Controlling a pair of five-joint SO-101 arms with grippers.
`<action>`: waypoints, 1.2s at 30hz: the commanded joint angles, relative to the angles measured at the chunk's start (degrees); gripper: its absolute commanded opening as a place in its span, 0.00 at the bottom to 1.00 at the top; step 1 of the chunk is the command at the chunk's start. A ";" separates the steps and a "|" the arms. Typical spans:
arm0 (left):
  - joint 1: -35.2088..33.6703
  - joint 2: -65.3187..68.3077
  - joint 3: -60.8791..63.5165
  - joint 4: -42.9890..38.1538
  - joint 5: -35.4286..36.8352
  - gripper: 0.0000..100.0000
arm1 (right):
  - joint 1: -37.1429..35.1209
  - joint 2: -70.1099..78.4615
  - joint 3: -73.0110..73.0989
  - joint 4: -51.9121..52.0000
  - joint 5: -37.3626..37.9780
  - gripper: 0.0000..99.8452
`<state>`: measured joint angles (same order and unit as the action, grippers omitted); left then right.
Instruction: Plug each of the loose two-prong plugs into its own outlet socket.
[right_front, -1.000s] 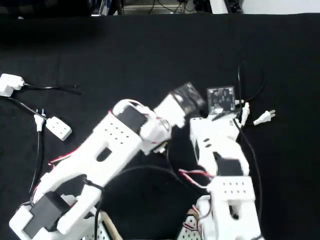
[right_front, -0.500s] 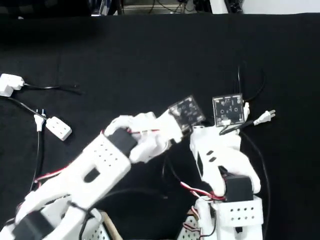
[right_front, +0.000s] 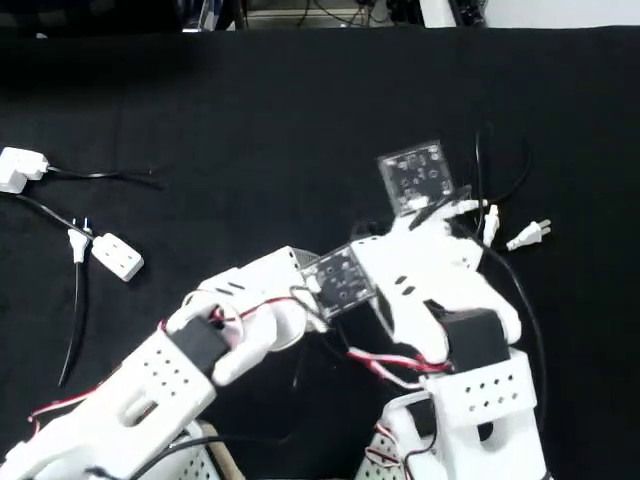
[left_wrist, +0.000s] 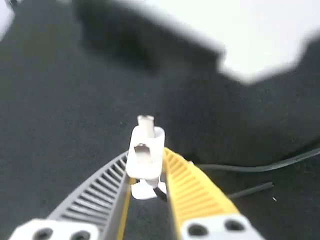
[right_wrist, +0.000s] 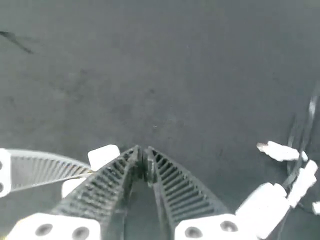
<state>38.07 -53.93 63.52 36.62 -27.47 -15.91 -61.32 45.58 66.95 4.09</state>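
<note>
While left gripper (left_wrist: 146, 167) clamps a plug (left_wrist: 144, 150), fingers of right gripper (right_wrist: 145, 159) sit together | overlapping arms (right_front: 425, 275) hide near desk (right_front: 300, 100) | socket (right_front: 117, 256) left

1. The table cover (right_front: 300, 100) is black cloth, matt and faintly rough.
2. The plug (left_wrist: 144, 150) has a smooth white plastic body and dull metal prongs.
3. The left gripper (left_wrist: 146, 172), clamped on that plug, has ribbed plastic fingers (left_wrist: 95, 192), one grey and one yellow.
4. The right gripper (right_wrist: 144, 156) has ribbed matt black plastic fingers (right_wrist: 175, 192).
5. The arm shells (right_front: 440, 270) are smooth white plastic with a slight sheen.
6. The cord (left_wrist: 260, 167) near the plug is black and slightly glossy.
</note>
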 joint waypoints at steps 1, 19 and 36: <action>-0.31 -6.68 0.04 1.23 -0.53 0.03 | -2.02 0.31 -4.44 1.41 0.26 0.01; -1.54 -28.31 11.12 0.18 -0.18 0.03 | -5.89 0.66 -12.88 11.34 9.05 0.01; -3.38 -40.88 22.37 -9.93 11.78 0.03 | -18.11 0.84 -13.49 10.20 8.26 0.01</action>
<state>35.25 -93.93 87.43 27.65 -17.45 -32.53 -60.88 35.03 78.02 12.88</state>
